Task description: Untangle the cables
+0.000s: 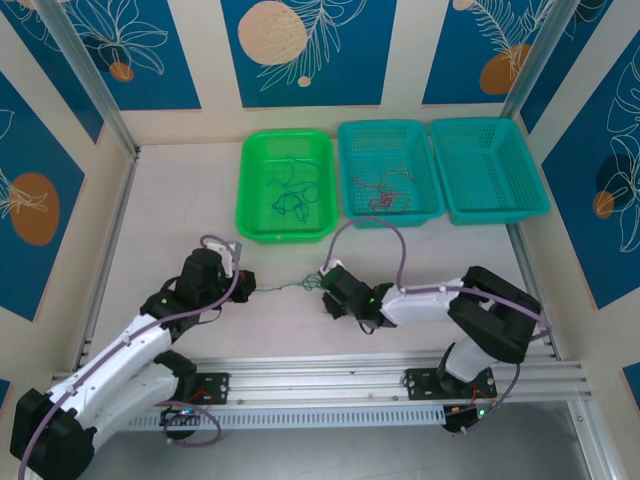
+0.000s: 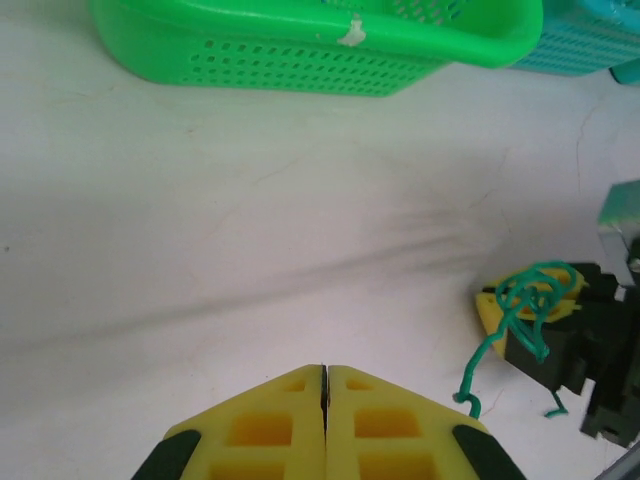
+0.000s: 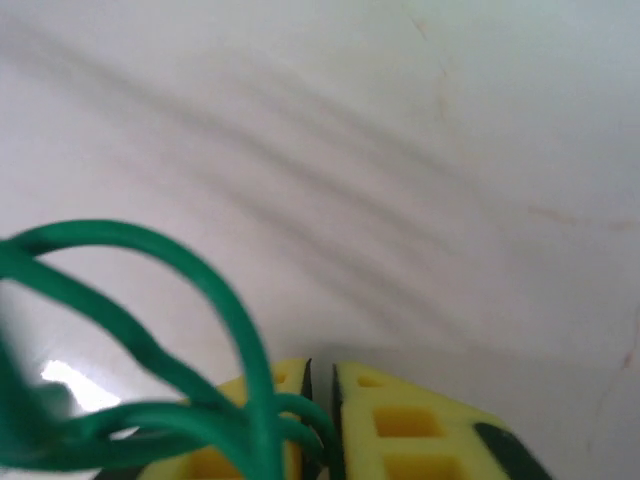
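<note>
A green cable (image 1: 290, 289) (image 2: 530, 295) (image 3: 130, 232) lies on the bench (image 1: 180, 200) near the middle, running left to right between the two arms. We see its right end bunched in loops at the right tool (image 1: 322, 283) (image 3: 320, 375), whose yellow jaws are closing on it. Its loose tail curls down to the bench. The left tool (image 1: 247, 287) (image 2: 325, 375) sits at the cable's left end with jaws pressed together (whether any strand is caught between them we cannot tell). Farther back, more cables (image 1: 290, 190) lie in the green basket (image 1: 287, 236), and reddish ones (image 1: 385, 190) in the teal basket (image 1: 390, 216) just right of it.
</note>
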